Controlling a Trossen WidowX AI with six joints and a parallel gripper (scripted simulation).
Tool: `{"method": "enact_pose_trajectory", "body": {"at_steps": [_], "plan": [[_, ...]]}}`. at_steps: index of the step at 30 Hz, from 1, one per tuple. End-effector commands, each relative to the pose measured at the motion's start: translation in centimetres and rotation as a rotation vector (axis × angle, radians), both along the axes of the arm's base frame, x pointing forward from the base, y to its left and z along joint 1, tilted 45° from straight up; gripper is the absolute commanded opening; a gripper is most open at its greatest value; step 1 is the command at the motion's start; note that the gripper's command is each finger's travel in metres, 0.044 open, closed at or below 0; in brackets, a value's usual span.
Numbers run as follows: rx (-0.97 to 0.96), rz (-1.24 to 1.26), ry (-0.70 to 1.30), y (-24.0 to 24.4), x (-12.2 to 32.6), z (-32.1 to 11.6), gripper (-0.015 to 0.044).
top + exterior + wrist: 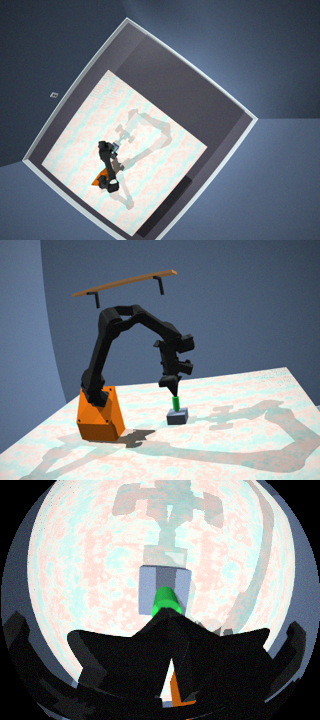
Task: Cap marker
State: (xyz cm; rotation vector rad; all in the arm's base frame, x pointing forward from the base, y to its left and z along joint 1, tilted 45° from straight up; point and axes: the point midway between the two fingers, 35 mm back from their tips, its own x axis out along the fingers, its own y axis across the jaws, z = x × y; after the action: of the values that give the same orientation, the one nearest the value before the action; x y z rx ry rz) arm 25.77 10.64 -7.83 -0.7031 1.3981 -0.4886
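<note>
The green cap (175, 403) (166, 599) stands upright over the holder block, on the marker. The marker's body is hidden beneath it, apart from perhaps a thin pale sliver at the cap's lower end. Whether the cap is fully seated cannot be told. The grey-blue holder block (176, 418) (147, 591) (115, 147) sits flat on the table. My gripper (175, 395) (166, 612) is shut and empty, pointing down. Its joined fingertips are at the cap's top end, touching it or just above it, and hide part of that end in the wrist view.
The orange base (98, 431) (97, 180) of the arm stands on the table (258, 389) (155, 180), to the left of the holder in the exterior view. A wooden shelf (124, 282) on black brackets is on the wall behind the arm. The arm's shadows fall across the table.
</note>
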Motion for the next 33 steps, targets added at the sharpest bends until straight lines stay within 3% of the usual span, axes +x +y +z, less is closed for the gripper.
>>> {"method": "enact_pose_trajectory", "body": {"at_steps": [1, 8, 14, 19, 33], "plan": [[-0.009, -0.002, 0.005, -0.6, 0.0, -0.4, 0.0], [0.002, -0.001, -0.003, 0.2, 0.1, 0.1, 0.0], [0.005, -0.001, -0.002, 6.0, -1.0, 6.0, 0.0], [0.004, -0.001, -0.002, 6.2, -1.1, 6.2, 0.0], [0.004, -0.001, -0.002, 6.2, -1.1, 6.2, 0.0367]]}}
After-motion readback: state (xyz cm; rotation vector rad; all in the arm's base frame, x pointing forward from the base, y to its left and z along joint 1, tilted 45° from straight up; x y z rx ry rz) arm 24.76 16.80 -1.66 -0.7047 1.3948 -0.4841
